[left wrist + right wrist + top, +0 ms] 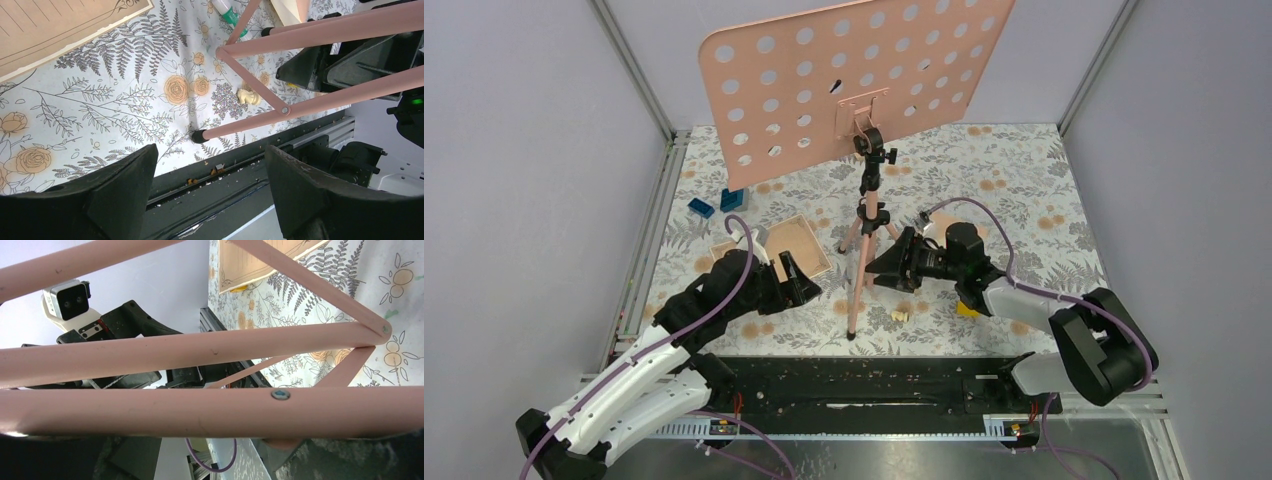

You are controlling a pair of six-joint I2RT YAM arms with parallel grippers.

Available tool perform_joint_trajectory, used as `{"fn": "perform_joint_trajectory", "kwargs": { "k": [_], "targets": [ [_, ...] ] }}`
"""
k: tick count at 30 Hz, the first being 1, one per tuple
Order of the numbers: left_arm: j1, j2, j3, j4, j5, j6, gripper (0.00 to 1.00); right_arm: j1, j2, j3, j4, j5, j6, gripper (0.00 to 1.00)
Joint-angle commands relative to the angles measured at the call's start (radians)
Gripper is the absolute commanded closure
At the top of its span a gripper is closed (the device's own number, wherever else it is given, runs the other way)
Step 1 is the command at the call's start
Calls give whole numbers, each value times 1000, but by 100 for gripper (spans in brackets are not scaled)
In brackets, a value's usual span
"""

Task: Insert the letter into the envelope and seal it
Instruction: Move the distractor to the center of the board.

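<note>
Flower-printed table (1024,200) with a perforated pink plate (854,70) tilted above its far half, carried on a pink tripod (856,290) that stands at mid-table. The left arm (644,380) reaches in from the near left corner, the right arm (1044,300) from the near right.

The left gripper (210,152) hovers just left of the tripod, fingers spread wide with nothing between them and bare tablecloth below. The right gripper (882,270) sits just right of the tripod. Its fingers are also spread, and a tripod leg crosses close in front of them from one finger to the other, not pinched.

The letter (802,243) lies flat on the table left of the tripod, tan face up with its cream border showing, just beyond the left gripper, and neither gripper touches it. The envelope (722,248) shows as a peach corner just right of the tripod, partly hidden by the right arm.

Two blue blocks (701,207) (732,198) lie far left. A small cream piece (901,315) lies near the tripod's near foot.
</note>
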Motion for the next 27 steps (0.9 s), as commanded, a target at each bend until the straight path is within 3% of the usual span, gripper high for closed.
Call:
{"fn": "perform_joint_trajectory", "kwargs": {
  "k": [1, 11, 19, 23, 27],
  "targets": [
    [6, 0, 25, 22, -32, 1, 20, 19, 27, 67, 81, 36, 5, 27],
    [6, -3, 27, 22, -32, 1, 20, 21, 54, 79, 122, 76, 40, 27],
    [6, 1, 40, 3, -73, -7, 20, 41, -138, -69, 17, 259, 50, 24],
    [6, 0, 44, -8, -96, -17, 19, 75, -249, -122, -69, 378, 68, 28],
    [7, -5, 39, -9, -100, -25, 19, 106, -255, -124, -81, 426, 80, 34]
  ]
}}
